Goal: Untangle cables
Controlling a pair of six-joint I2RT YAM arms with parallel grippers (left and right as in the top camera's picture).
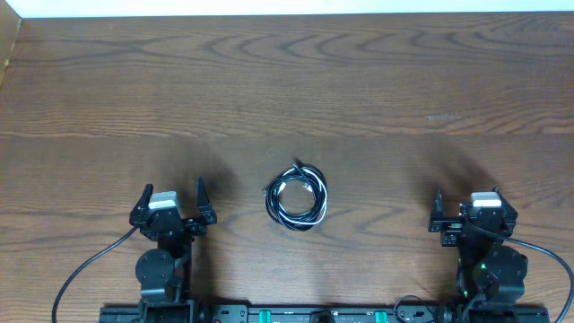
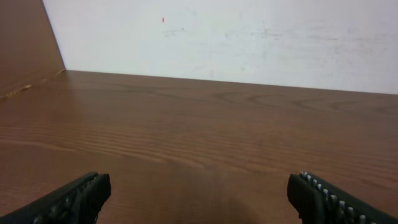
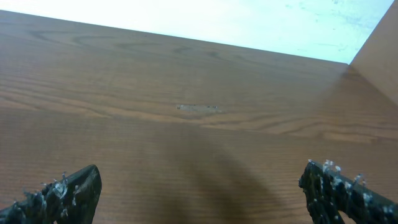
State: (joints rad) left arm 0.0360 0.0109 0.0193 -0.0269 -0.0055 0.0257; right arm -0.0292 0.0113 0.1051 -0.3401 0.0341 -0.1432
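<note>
The cables (image 1: pixel 299 195) lie as one small coil of black and white cords on the wooden table (image 1: pixel 287 90), in the overhead view, midway between my two arms. My left gripper (image 1: pixel 172 193) is open and empty, left of the coil. My right gripper (image 1: pixel 465 197) is open and empty, right of the coil. In the left wrist view the open fingers (image 2: pixel 198 194) frame only bare wood. In the right wrist view the open fingers (image 3: pixel 199 190) also frame only bare wood. The cables are out of view in both wrist cameras.
A pale wall (image 2: pixel 236 37) stands behind the table's far edge. A wooden side panel (image 2: pixel 25 43) rises at the far left, and another (image 3: pixel 379 56) at the far right. A small pale scuff (image 3: pixel 198 108) marks the wood.
</note>
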